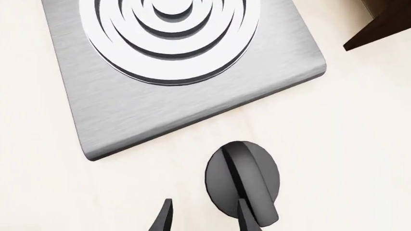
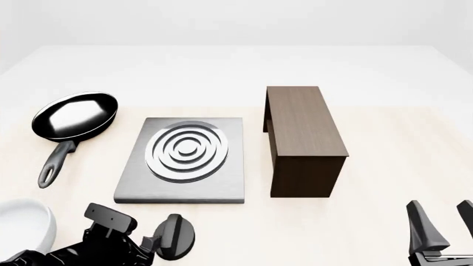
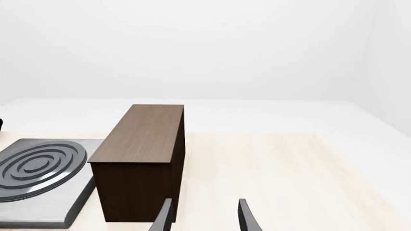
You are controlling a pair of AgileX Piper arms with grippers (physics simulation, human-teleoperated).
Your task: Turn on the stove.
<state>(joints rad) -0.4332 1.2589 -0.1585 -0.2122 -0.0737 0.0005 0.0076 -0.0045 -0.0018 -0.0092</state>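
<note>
The stove point(image 2: 183, 160) lay flat on the counter point(image 2: 384, 183), its knob point(image 1: 243, 182) just beside its near edge. The left fingers point(image 1: 247, 216) were spread, one over the knob's ridge, gripping nothing. The right fingers point(image 2: 425, 224) stood apart, empty, well away from the cabinet point(image 2: 303, 136).

I can read no text, label, brand, number or sign in any of my views. The stove point(image 2: 181, 183) slab is plain brushed grey, its knob point(image 1: 243, 182) is plain black with no markings or dial ticks, and the cabinet point(image 2: 302, 127) shows only bare wood grain.
</note>
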